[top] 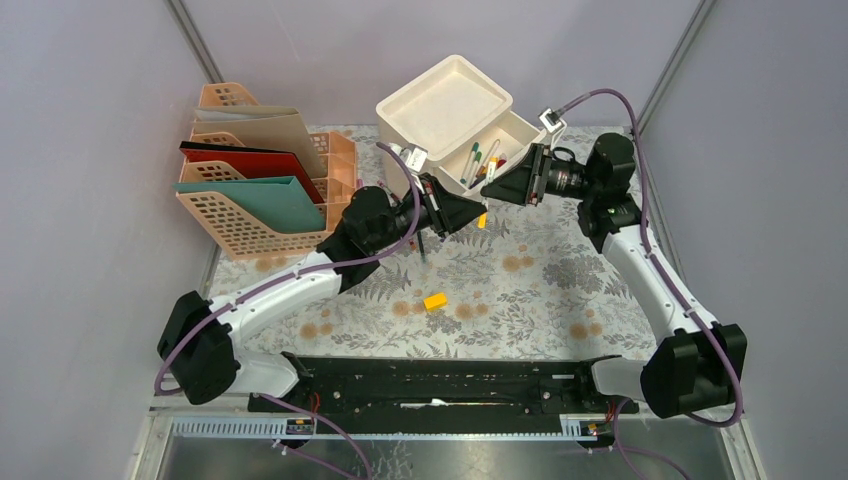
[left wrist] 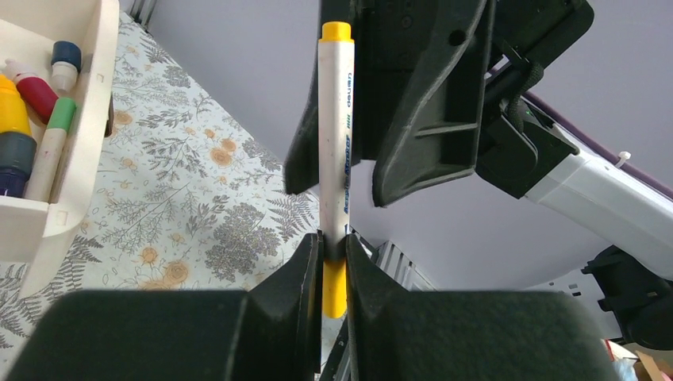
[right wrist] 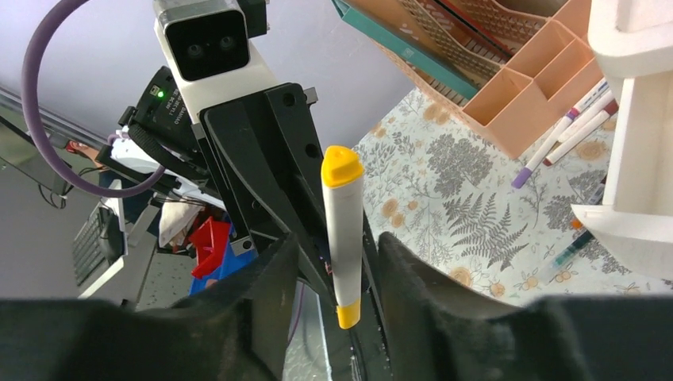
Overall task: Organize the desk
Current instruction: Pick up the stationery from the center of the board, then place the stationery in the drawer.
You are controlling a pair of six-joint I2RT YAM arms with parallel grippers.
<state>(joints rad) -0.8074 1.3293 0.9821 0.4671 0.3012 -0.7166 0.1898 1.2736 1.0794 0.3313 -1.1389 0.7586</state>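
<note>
While my left gripper was clamped on the lower end of a white marker with yellow ends, my right gripper straddled the same marker, jaws partly open with a gap on each side. Both met in the air above the desk, near its far edge. Just beyond sat a white box of markers; a pink file rack stood far left.

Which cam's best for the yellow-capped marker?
Left wrist: the marker runs cap to cap, print visible, pinched in the left end effector. Right wrist shows it whole but without the print. Top external shows just a yellow tip.
</note>
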